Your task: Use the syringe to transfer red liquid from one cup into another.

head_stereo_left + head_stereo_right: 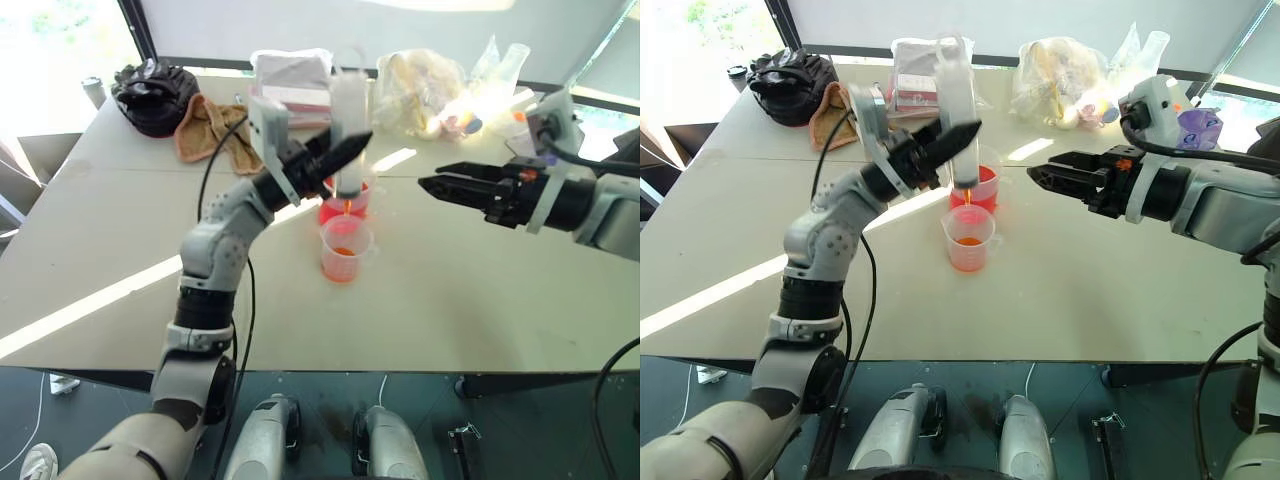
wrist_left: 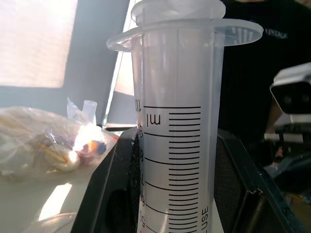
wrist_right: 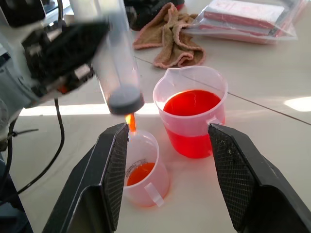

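Observation:
My left gripper [image 1: 345, 150] is shut on the barrel of the clear syringe [image 1: 349, 120] and holds it upright; the left wrist view shows the syringe's [image 2: 177, 121] scale between the fingers. The dark plunger seal [image 3: 125, 102] sits at the bottom of the barrel, and red liquid shows in the nozzle [image 3: 130, 121]. The nozzle hangs just above the smaller cup [image 3: 143, 170], which holds a little red liquid. Close behind stands the larger cup [image 3: 194, 116], about half full of red liquid. My right gripper [image 1: 432, 180] is open, level, a short way right of the cups.
The table [image 1: 480, 300] carries a black bag [image 1: 155, 95], a tan cloth [image 1: 210, 130], a wrapped pink packet [image 1: 290, 80] and a clear plastic bag of small items [image 1: 420, 90] along its far side. A person in a dark shirt [image 2: 257, 73] stands off to the right.

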Available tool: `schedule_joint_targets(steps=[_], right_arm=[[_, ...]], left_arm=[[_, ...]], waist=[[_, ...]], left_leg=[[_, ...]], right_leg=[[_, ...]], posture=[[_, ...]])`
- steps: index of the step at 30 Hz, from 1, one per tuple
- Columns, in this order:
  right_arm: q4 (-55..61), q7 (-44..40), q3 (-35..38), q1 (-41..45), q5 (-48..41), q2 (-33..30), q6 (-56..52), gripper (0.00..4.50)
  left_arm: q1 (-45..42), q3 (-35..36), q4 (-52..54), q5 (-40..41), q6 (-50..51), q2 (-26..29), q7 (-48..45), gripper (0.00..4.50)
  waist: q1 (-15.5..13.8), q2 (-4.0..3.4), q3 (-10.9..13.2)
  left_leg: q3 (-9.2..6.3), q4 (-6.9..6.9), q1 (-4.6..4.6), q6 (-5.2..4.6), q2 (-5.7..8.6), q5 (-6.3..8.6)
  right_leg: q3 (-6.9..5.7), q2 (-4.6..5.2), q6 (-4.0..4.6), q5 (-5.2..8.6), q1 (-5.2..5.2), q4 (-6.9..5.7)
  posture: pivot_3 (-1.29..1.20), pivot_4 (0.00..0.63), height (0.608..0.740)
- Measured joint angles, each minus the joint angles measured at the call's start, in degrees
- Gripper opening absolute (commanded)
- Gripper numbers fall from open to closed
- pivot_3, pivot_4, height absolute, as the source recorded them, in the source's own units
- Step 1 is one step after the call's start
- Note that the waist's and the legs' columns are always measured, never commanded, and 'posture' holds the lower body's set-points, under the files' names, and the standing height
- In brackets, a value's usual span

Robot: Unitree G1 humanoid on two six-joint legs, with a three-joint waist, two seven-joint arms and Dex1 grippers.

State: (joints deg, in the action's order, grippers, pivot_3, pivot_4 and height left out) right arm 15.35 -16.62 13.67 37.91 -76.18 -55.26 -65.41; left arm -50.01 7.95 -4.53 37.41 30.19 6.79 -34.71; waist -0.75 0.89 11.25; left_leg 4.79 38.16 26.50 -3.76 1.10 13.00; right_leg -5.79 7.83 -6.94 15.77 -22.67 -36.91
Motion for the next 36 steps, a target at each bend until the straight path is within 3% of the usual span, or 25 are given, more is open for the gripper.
schedule_joint_targets(steps=[5, 8, 14, 18, 23, 31, 32, 36], right_arm=[[-0.9, 0.9, -0.4, -1.1, 2.4, 3.1, -0.2, 2.65], [-1.0, 1.4, -1.2, -1.3, 3.7, 4.5, -0.5, 2.65], [-2.2, 1.8, -2.0, -0.7, 7.4, 5.9, -0.7, 2.65], [-3.0, 2.3, -2.0, -0.3, 9.2, 6.8, -1.8, 2.65], [-2.8, 3.5, -1.9, 1.6, 10.0, 7.1, -3.6, 2.65], [-1.4, 5.6, -1.0, 1.7, 10.0, 8.2, -5.9, 2.65], [-1.2, 5.7, -0.7, 1.7, 10.0, 8.2, -6.2, 2.72], [-0.8, 5.9, 0.6, 1.7, 9.7, 8.2, -6.8, 2.72]], left_arm=[[-10.1, 12.8, -8.1, 9.6, 17.7, 6.2, 17.4, 1.4], [-13.2, 16.6, -13.0, 11.5, 25.7, 9.7, 24.0, 1.4], [-13.0, 14.7, -22.7, 8.2, 40.8, 14.6, 29.8, 1.4], [-12.4, 10.3, -27.3, 4.1, 47.0, 14.9, 30.1, 1.4], [-12.4, 4.3, -29.9, -1.2, 49.8, 14.3, 29.2, 1.4], [-15.3, 3.2, -34.2, -6.3, 50.4, 13.7, 27.2, 1.4], [-15.5, 3.1, -34.5, -6.8, 50.3, 13.6, 26.9, 2.44], [-15.8, 2.9, -34.0, -7.1, 49.9, 13.4, 25.2, 4.15]], waist=[[0.1, 0.03, 0.0], [0.0, 0.02, 0.0], [-0.2, 0.05, 0.0], [0.0, 0.05, 0.0], [0.0, 0.05, 0.0], [0.0, 0.03, 0.0], [0.0, 0.02, 0.0], [0.1, 0.0, 0.0]], left_leg=[[-0.01, 0.0, 0.0, 0.14, 0.01, -0.09], [0.02, 0.0, -0.01, 0.18, 0.02, -0.11], [0.04, 0.03, 0.0, 0.18, 0.1, -0.15], [0.04, 0.01, 0.03, 0.25, 0.09, -0.19], [0.06, -0.04, 0.01, 0.33, 0.08, -0.22], [0.06, -0.05, -0.05, 0.45, 0.08, -0.16], [0.07, -0.05, -0.07, 0.5, 0.08, -0.15], [0.06, -0.05, -0.15, 0.61, 0.03, -0.17]], right_leg=[[-0.03, -0.12, -0.02, 0.0, -0.04, -0.1], [-0.04, -0.14, -0.03, 0.0, -0.04, -0.11], [-0.04, -0.14, -0.16, -0.07, 0.03, -0.08], [-0.01, -0.14, -0.16, -0.07, -0.06, -0.09], [0.02, -0.14, -0.16, -0.07, -0.1, -0.1], [0.07, -0.1, -0.15, -0.08, -0.09, -0.11], [0.08, -0.09, -0.15, -0.08, -0.08, -0.12], [0.11, -0.08, -0.07, -0.13, -0.06, -0.16]], posture=[[0.0, 0.15, 0.74], [0.0, 0.15, 0.74], [0.0, 0.15, 0.74], [0.0, 0.15, 0.74], [0.0, 0.15, 0.74], [0.0, 0.15, 0.74], [0.0, 0.15, 0.74], [0.0, 0.15, 0.74]])
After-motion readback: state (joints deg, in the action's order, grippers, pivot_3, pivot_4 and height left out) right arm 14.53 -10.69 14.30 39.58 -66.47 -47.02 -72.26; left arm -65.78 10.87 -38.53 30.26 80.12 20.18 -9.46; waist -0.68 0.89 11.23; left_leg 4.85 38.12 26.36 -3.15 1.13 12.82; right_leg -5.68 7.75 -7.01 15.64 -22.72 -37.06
